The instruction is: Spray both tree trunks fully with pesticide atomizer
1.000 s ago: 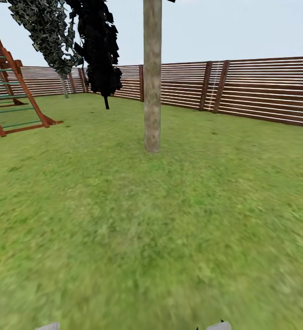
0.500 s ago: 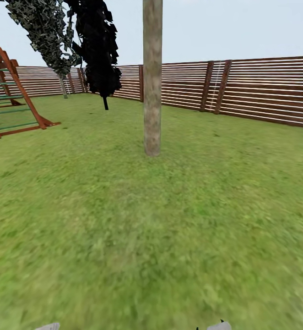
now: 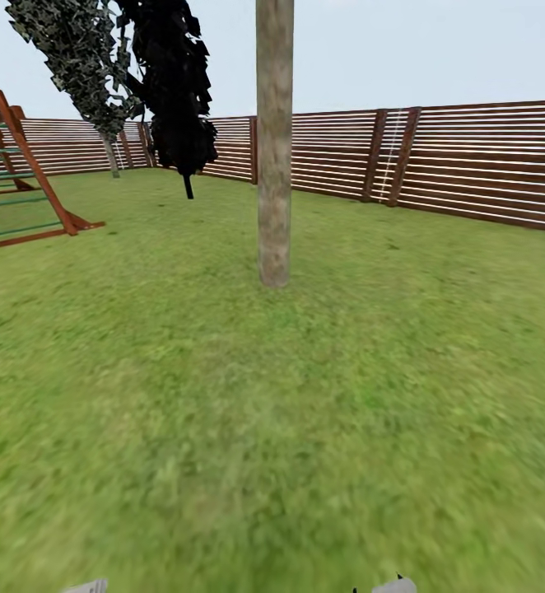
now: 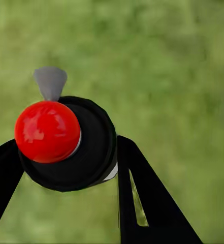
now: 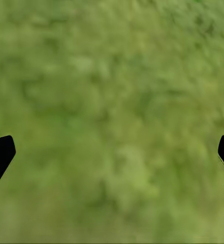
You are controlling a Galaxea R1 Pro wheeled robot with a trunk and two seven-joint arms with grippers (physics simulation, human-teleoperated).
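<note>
While left gripper [image 4: 66, 168] clasps pesticide atomizer [image 4: 66, 145], tree trunk [image 3: 273, 140] ahead; no writing

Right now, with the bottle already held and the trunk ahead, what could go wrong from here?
1. The small dark atomizer with a red round top sits between the left gripper jaws above the green lawn; if it slips, it may be hard to pick up again.
2. The pale mottled tree trunk stands some way ahead, so spraying now would probably miss.
3. Driving straight on could bump the trunk.
</note>
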